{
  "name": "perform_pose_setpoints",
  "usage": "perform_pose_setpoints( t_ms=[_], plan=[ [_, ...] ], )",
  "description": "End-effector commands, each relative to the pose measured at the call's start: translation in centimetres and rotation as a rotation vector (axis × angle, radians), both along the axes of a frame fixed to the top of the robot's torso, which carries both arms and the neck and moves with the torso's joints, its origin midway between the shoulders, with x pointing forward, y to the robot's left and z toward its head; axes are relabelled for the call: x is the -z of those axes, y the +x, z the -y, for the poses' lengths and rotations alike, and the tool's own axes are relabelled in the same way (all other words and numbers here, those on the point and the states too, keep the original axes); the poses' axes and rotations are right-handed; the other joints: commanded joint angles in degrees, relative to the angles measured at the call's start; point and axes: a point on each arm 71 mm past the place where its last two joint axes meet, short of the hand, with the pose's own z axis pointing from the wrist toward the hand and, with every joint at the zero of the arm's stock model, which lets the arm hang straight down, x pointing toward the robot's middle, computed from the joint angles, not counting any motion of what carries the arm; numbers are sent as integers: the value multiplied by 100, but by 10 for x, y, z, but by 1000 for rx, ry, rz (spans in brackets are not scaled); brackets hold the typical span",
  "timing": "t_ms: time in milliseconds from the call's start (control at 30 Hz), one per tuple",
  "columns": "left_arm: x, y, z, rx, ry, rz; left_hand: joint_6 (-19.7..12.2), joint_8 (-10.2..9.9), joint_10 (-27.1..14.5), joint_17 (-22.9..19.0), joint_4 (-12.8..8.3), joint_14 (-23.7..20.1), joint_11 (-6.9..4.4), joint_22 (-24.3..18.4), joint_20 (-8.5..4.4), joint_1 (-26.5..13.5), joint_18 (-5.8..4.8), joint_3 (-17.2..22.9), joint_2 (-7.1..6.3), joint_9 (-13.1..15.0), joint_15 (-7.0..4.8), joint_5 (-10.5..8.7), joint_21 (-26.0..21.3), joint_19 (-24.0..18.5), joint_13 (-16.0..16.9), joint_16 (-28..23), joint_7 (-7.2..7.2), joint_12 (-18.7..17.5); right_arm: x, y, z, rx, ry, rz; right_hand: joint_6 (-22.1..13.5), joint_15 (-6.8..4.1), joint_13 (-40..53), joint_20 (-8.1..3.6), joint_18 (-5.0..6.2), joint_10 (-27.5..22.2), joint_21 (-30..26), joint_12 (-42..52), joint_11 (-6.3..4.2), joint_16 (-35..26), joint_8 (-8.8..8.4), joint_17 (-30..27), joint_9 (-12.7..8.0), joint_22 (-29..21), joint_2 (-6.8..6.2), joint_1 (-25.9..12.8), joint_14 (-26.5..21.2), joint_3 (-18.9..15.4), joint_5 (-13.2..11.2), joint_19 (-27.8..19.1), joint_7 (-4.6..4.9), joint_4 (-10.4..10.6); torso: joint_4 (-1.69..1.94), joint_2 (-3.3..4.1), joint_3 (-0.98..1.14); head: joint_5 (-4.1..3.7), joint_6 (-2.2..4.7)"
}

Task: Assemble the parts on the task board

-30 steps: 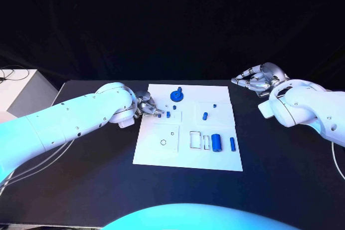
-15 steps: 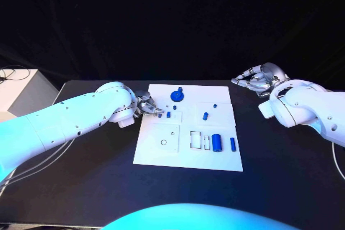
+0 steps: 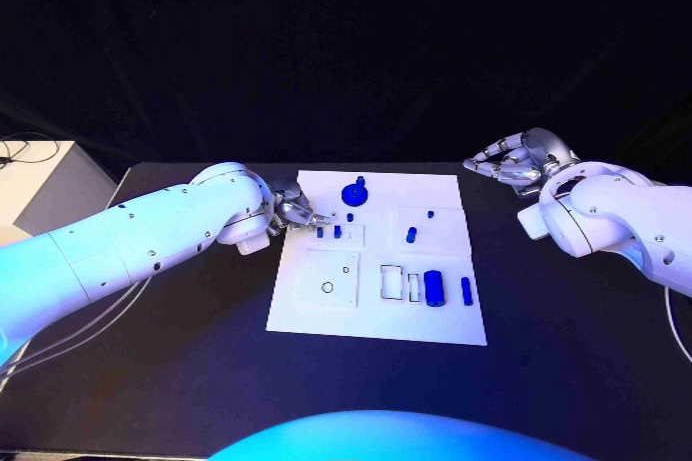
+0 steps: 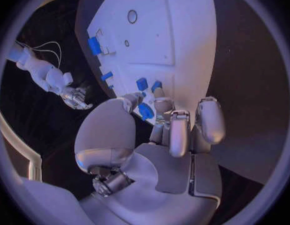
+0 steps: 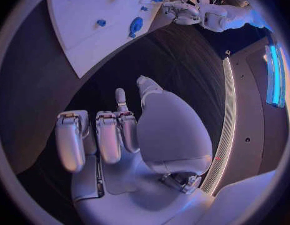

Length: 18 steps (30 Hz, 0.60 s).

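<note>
The white task board [image 3: 375,311] lies in the middle of the black table. My left hand [image 3: 299,213] is at its far left part. Its thumb [image 4: 123,110] and a finger [image 4: 162,110] hold nothing. Two short blue pegs [image 3: 329,233] stand just in front of the fingertips. A blue round part [image 3: 353,192] sits at the far edge. Two small blue pieces [image 3: 413,232] lie right of centre. A blue cylinder [image 3: 433,284] and a slim blue pin [image 3: 466,289] lie near the right side. My right hand [image 3: 516,161] hovers off the board's far right corner, fingers curled, holding nothing.
A round hole [image 3: 329,284] and rectangular slots [image 3: 392,280] mark the board's near half. A white box [image 3: 36,181] stands at the table's far left. Bare black tabletop [image 3: 159,351] surrounds the board on all sides.
My left hand has crept slightly toward the far edge of the board. The right hand and the loose parts have stayed where they were.
</note>
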Motion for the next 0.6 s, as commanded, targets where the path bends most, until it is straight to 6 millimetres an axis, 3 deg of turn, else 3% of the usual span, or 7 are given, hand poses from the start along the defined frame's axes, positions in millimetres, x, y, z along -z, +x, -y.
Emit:
perform_pose_setpoints(
  t_ms=[33,133,167,233,333,433,600],
  plan=[
    [-9,2,1,-50,-138,5,-160,-57,-256,915,-2,361,51,-210,28,-35,96,-73,1,-16,75,-27,-138,-164,-308,-117,53,-173,0,0,-1,-12,-5,5,-41,-25,991,-33,50,78,-23,-25,13,-16,17,911,5,1266,11,-63,463,24,30,452,-16,9,0,3,-1,-14,18],
    [-19,6,-2,-81,-229,40,-497,-153,-967,348,-6,33,196,-893,135,103,238,-126,41,-102,204,-7,-610,-685,-1040,-461,209,-609,0,0,-1,-11,-4,7,-41,-25,991,-33,50,78,-23,-25,13,-16,17,911,5,1266,11,-63,463,24,30,452,-16,9,5,-12,10,-14,18],
    [-21,7,-3,-86,-251,54,-609,-217,-1080,146,-8,-96,252,-1070,181,185,274,-129,52,-175,254,2,-750,-820,-1068,-586,268,-635,0,0,-1,-10,-4,7,-41,-25,991,-33,50,78,-23,-25,13,-16,17,911,5,1266,11,-63,463,24,30,452,-16,9,6,-12,13,-14,19],
    [-27,9,-4,-92,-298,90,-797,-462,-1446,-724,-12,-690,399,-2023,321,561,461,-64,67,-523,404,23,-1507,-1492,-1238,-1185,427,-829,0,0,0,-9,-4,9,-41,-25,991,-33,50,78,-23,-25,13,-16,17,911,5,1266,11,-63,463,24,30,452,-16,9,8,-11,13,-18,28],
    [-33,11,-2,-83,-349,144,-909,-707,-1790,-1736,-82,-1326,505,-2950,409,1208,613,217,50,-987,483,43,-2329,-1975,-1544,-1919,540,-1143,0,0,0,-9,-2,12,-44,-25,974,-34,55,60,-41,-39,13,-25,15,888,15,1253,6,-64,458,34,30,445,-16,9,3,-9,9,-17,43],
    [-37,13,5,-42,-360,198,-906,-892,-2001,-2172,-467,-1640,534,-3080,424,2072,619,809,-82,-1343,503,4,-2535,-1995,-1867,-2243,575,-1518,0,0,-1,-8,2,17,-55,-25,854,-34,67,-62,-88,-137,14,-38,8,854,17,1221,2,-57,450,41,32,425,-13,6,0,-5,5,-19,60],
    [-37,13,22,96,-294,318,-684,-1178,-2031,-2638,-804,-2057,611,-3030,468,2391,614,1082,-302,-1932,568,-79,-2526,-2093,-2506,-2472,608,-2216,-2,1,-1,-10,16,42,-116,-27,173,-34,166,-701,-505,-735,14,-236,-19,438,88,943,-29,10,336,185,43,248,-5,5,-1,-2,5,-26,101]
  ],
)
